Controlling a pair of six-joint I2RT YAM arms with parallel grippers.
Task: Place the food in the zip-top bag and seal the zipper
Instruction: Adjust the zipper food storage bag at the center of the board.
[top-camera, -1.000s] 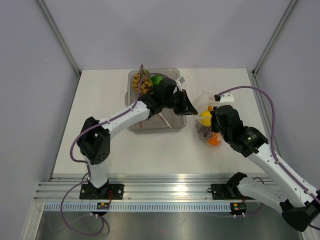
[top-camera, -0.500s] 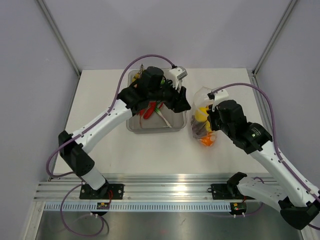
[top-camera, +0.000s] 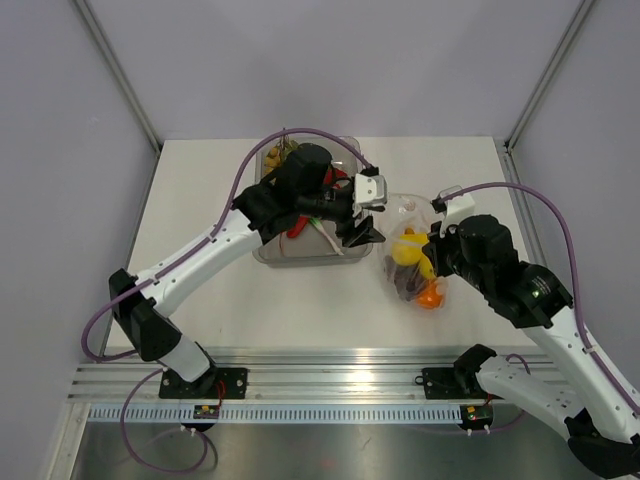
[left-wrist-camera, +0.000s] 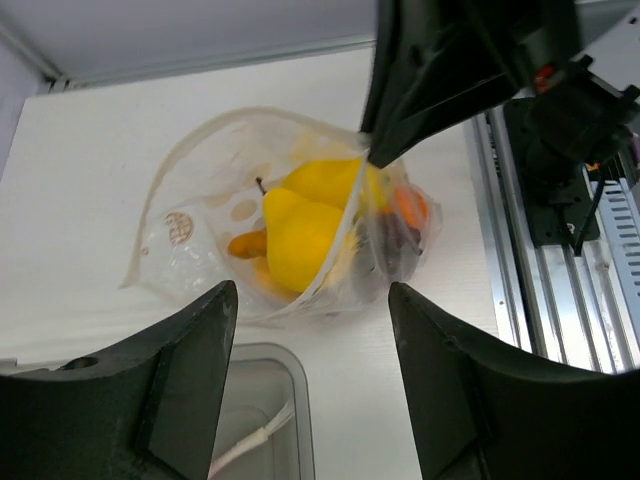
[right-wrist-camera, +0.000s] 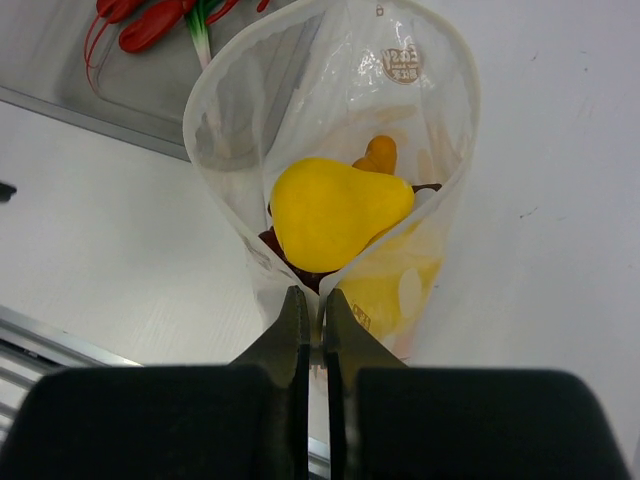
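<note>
The zip-top bag lies right of the tray with its mouth gaping; it also shows in the left wrist view and the right wrist view. Inside are a yellow pear-shaped fruit, orange pieces and something dark. My right gripper is shut on the bag's mouth edge, the zipper strip, at its near end. My left gripper is open and empty, hovering just left of the bag, over the tray's right rim. Red peppers lie in the tray.
The rigid clear tray stands at centre back with red peppers, a green stem and a cluster of small yellow-brown pieces. The aluminium rail runs along the near table edge. Grey walls stand on the left, right and back.
My left arm has risen and turned and its gripper now faces the bag's mouth. My right gripper has kept the bag about where it was.
</note>
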